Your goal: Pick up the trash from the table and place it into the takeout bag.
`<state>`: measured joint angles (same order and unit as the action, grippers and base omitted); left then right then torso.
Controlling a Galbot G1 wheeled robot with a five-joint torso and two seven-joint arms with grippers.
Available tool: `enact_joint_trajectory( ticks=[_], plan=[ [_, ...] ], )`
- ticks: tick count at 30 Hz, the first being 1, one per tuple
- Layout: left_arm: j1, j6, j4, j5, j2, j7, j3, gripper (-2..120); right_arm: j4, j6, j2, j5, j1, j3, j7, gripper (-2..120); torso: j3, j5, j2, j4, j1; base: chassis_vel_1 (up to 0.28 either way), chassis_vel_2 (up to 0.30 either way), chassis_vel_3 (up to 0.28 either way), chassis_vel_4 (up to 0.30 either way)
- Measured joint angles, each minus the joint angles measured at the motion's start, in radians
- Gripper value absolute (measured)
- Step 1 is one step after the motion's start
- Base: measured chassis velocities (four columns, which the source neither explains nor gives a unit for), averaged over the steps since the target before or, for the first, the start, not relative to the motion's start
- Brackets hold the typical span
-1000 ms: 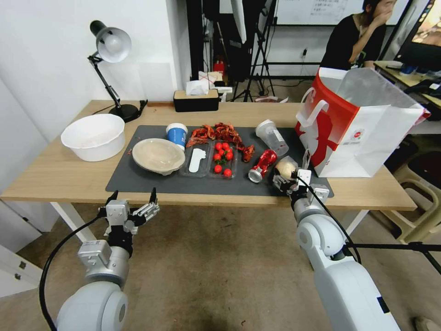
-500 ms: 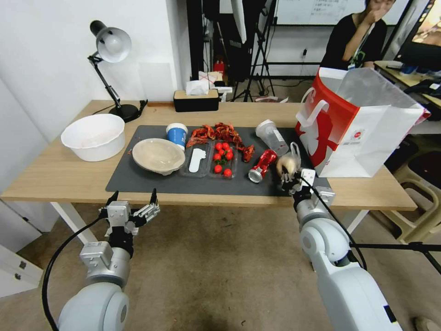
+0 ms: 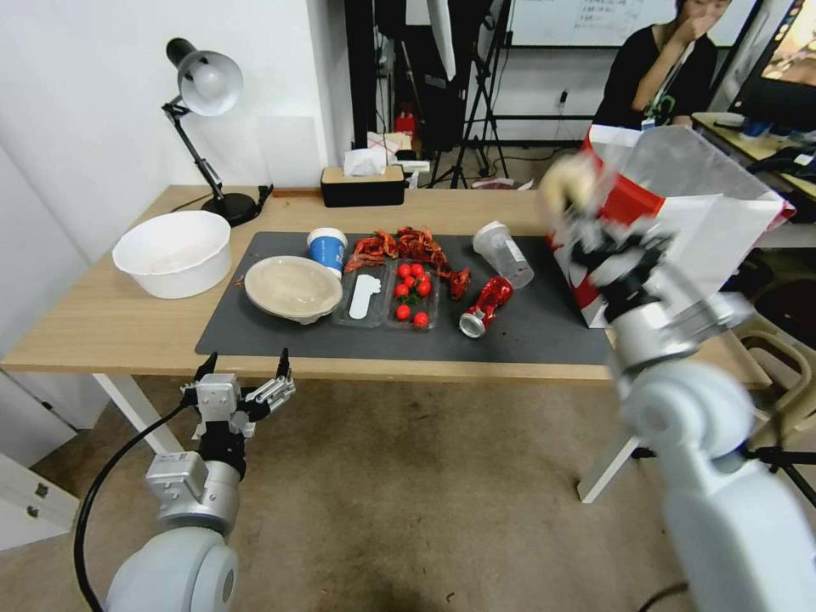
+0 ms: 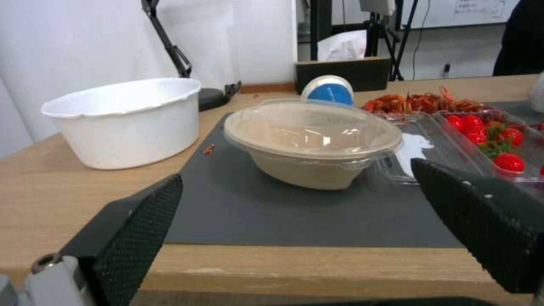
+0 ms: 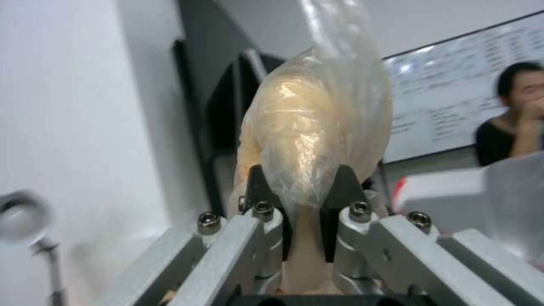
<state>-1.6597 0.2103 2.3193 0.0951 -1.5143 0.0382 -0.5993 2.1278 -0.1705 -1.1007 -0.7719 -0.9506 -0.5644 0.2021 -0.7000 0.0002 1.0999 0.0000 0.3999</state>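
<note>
Nearest the robot, the left gripper [image 3: 242, 367] hangs just off the near edge of the desk [image 3: 102, 327], its fingers [image 4: 139, 231] spread wide and holding nothing, facing the beige shallow bowl [image 4: 312, 142] on the dark mat [image 3: 280, 336]. Beyond lie the crushed red can [image 3: 484, 306], the blue-and-white paper cup [image 3: 327, 248] and the clear plastic lidded cup [image 3: 503, 253].

The right gripper [image 3: 586, 225] is raised beside the red side of the takeout bag [image 3: 731, 229], its fingers [image 5: 266, 191] clenched on the plastic-wrapped bun [image 5: 314, 127] — the film bulges above them. To do this step well, the bun should probably travel clear over the bag's rim and sit above the open mouth before release; letting go near the rim risks it glancing off or tipping the stiff paper.

The bag bears a small red logo [image 3: 661, 248] with print below it — too small to read. The cup labels are equally unreadable.
</note>
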Motion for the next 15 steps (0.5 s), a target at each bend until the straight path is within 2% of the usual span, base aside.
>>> enact_joint_trajectory(
  ticks=[1,5,10,11,12,14,15],
  plan=[
    [0.0,0.0,0.0,0.0,0.0,0.0,0.0,100,0.0,0.0,0.0,0.0,0.0,0.0,0.0,5,0.0,0.0,0.0,0.0,0.0,0.0,0.0,0.0,0.0],
    [-0.009,-0.01,0.004,-0.014,-0.005,-0.005,0.007,100,-0.1,-0.012,0.051,-0.047,0.109,-0.002,0.12,5,0.0,-0.0001,0.0,0.0001,0.0,0.0,0.0,0.0,0.0],
    [-0.014,-0.016,0.005,-0.02,-0.007,-0.007,0.008,100,-0.143,-0.047,0.059,-0.066,0.155,0.004,0.202,5,0.0,-0.0001,0.0,0.0,0.0,0.0,0.0,0.0,0.0],
    [-0.017,-0.02,0.006,-0.024,-0.008,-0.008,0.008,100,-0.169,-0.082,0.061,-0.094,0.187,0.011,0.277,5,0.0,0.0001,0.0,0.0,0.0,0.0,0.0,0.0,0.0],
    [-0.017,-0.02,0.006,-0.024,-0.008,-0.008,0.008,100,-0.169,-0.082,0.061,-0.094,0.187,0.011,0.277,5,0.0,0.0001,0.0,0.0,0.0,0.0,0.0,0.0,0.0],
    [-0.021,-0.027,0.009,-0.031,-0.01,-0.009,0.007,100,-0.203,-0.167,0.061,-0.14,0.233,0.023,0.405,5,0.0,-0.0002,0.0,0.0001,0.0,0.0,0.0,0.0,0.0],
    [-0.022,-0.029,0.009,-0.033,-0.01,-0.009,0.007,100,-0.213,-0.189,0.061,-0.147,0.243,0.025,0.432,5,0.0,-0.0001,0.0,0.0001,0.0,0.0,0.0,0.0,0.0]
  ],
)
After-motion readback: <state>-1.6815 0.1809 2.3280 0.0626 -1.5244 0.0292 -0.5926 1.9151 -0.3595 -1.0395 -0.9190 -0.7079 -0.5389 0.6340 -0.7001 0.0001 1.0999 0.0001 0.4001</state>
